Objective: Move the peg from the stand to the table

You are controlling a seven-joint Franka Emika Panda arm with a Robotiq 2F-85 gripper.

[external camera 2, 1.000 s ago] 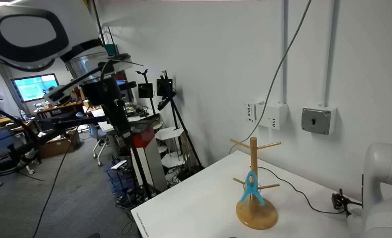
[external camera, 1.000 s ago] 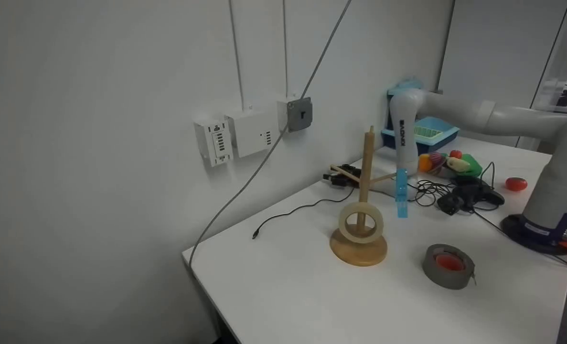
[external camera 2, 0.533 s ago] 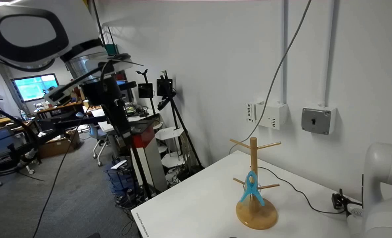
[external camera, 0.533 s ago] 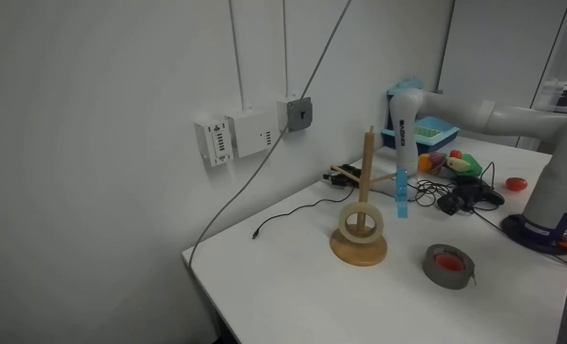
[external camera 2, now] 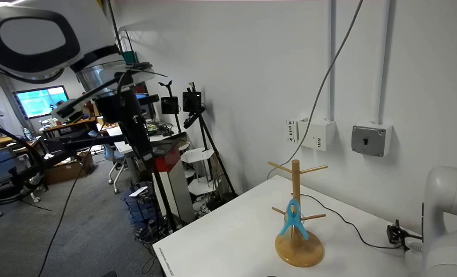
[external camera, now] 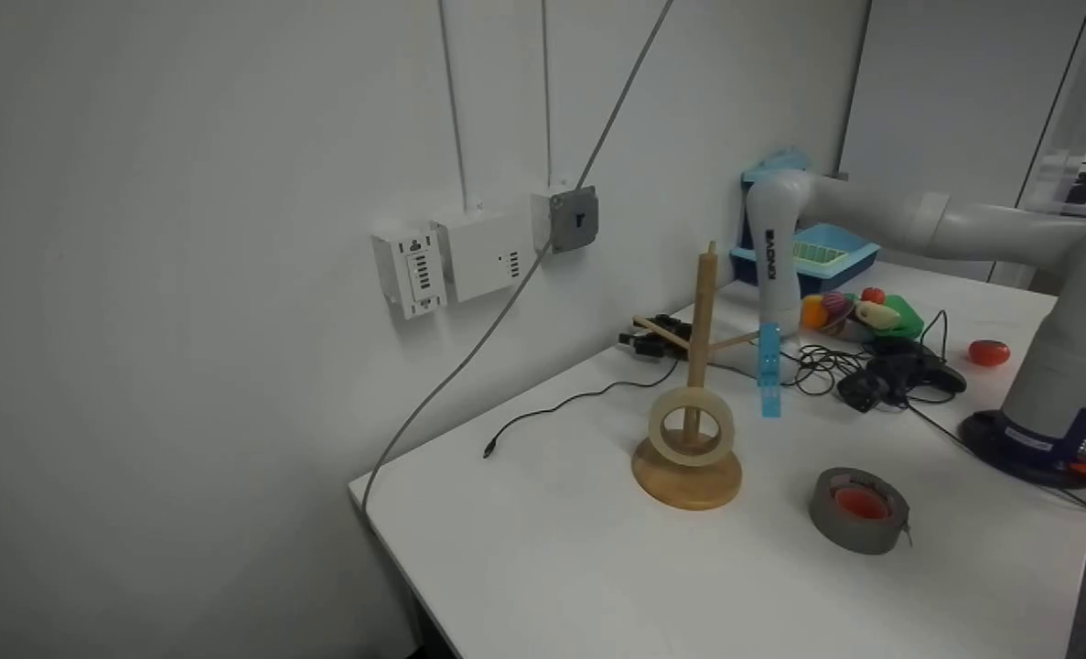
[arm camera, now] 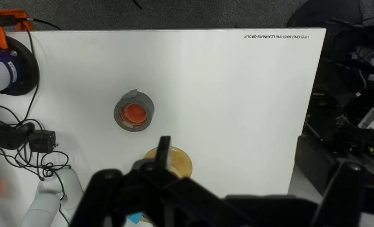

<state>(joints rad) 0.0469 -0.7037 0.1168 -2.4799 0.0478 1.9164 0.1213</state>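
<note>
Two black fingers [arm camera: 314,164] are standing wide apart in the wrist view, white table [arm camera: 237,94] showing between them, so the gripper [arm camera: 234,149] is gaping, its grasp released. Up at the top left of an exterior view, the robot arm [external camera 2: 51,23] is hanging well apart from the stand [external camera: 686,490].

And the peg [external camera: 769,366]? It's hanging on the stand, light blue, up above the table! In an exterior view it's showing edge-on at the end of a thin side arm [external camera: 733,340]; in an exterior view the rod [external camera 2: 295,181] is rising behind it while its two legs are splaying downward. Whether it's clipping on or looping over, I can't tell. In the wrist view, a patch of its blue is peeking out among dark gripper parts.

Sharing the stand, a pale tape roll [external camera: 680,397] is hanging in front of the rod, low by the round base. Nearby, a dark grey tape roll [external camera: 844,535] is lying flat on the table, red-orange showing in its middle. Farther back, a pale Kinova arm [external camera: 991,229] is bending down beside tangling black cables [external camera: 822,366] and colourful food-shaped pieces [external camera: 876,316].
</note>
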